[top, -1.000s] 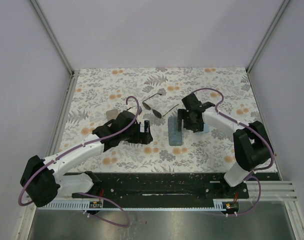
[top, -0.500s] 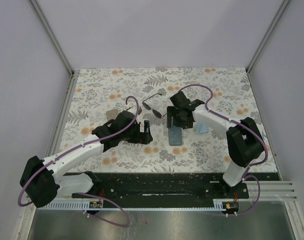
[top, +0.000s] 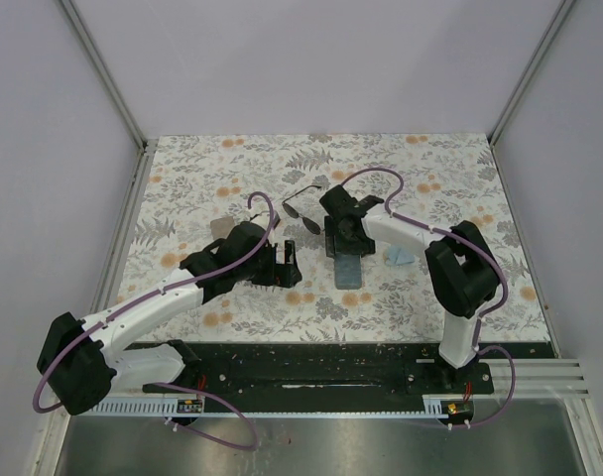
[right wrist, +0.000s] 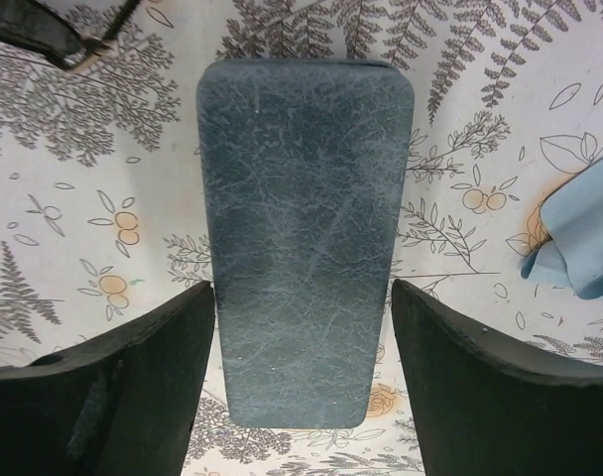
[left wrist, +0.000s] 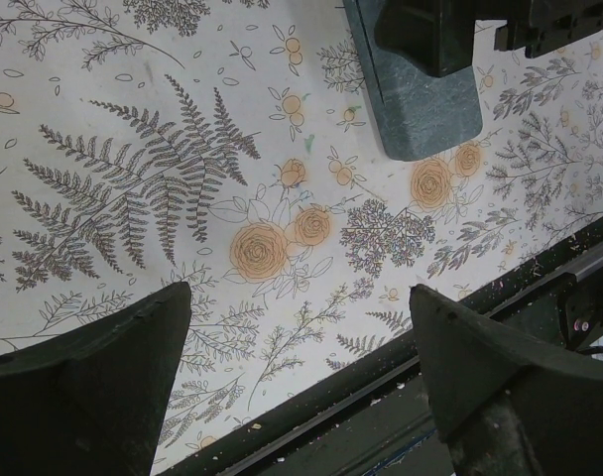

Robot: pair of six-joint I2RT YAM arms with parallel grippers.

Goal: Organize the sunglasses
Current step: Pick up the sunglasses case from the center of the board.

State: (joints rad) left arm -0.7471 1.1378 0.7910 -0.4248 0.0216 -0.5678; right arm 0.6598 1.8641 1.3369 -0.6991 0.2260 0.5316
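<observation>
A pair of thin black wire-framed sunglasses [top: 303, 205] lies on the floral table, left of and behind my right gripper [top: 343, 234]. One dark lens of the sunglasses [right wrist: 42, 33] shows at the top left of the right wrist view. The right gripper [right wrist: 301, 382] is open and straddles the far end of a teal case [right wrist: 301, 238]; the left finger sits right by the case edge, and a gap remains on the right. My left gripper [top: 284, 260] hangs open over bare table, nothing between its fingers [left wrist: 83, 387], left of the teal case [left wrist: 418, 99].
A light-blue folded cloth [top: 400, 257] lies right of the teal case [top: 349, 270], also at the right edge of the right wrist view, cloth [right wrist: 582, 238]. A beige case [top: 220, 228] peeks out behind the left arm. The table's black front rail [left wrist: 450, 397] runs in front of the left gripper.
The right gripper has swung left, from beside the blue cloth to over the teal case's far end. The left arm has stayed put.
</observation>
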